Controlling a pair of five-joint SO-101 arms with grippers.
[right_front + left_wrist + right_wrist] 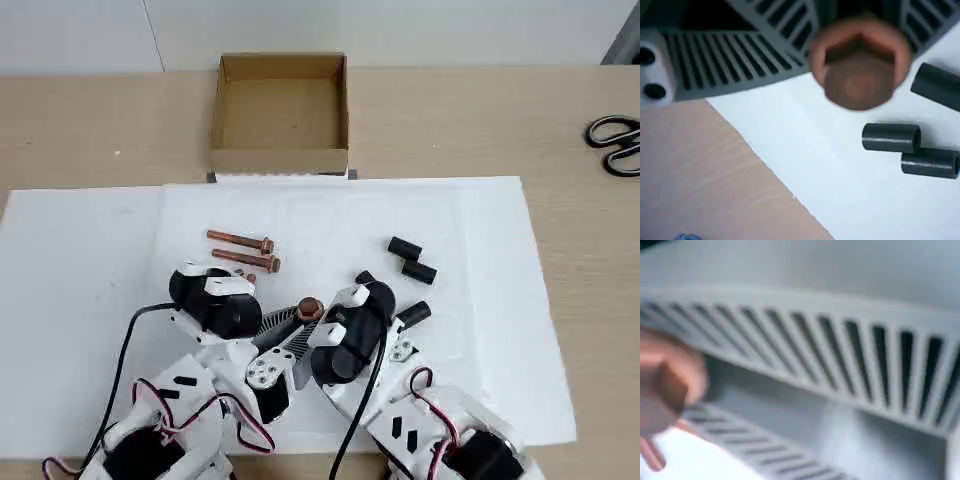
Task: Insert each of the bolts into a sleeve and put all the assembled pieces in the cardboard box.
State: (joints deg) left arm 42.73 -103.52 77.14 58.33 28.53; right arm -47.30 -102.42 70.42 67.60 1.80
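Bolt held between the arms, near centre.
Left gripper (295, 318) pinches a bolt (309, 308); right gripper (303, 343) fingers: cannot tell. Sleeves (404, 248) lie right.

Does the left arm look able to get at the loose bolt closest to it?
Probably yes: the bolt lies bare on the paper just beyond the left arm, nothing over it. Another bolt sits between the arms.

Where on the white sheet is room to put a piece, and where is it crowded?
Free: the white sheet left of the two lying bolts, and between them and the sleeves. Crowded: around the bolt between the arms.
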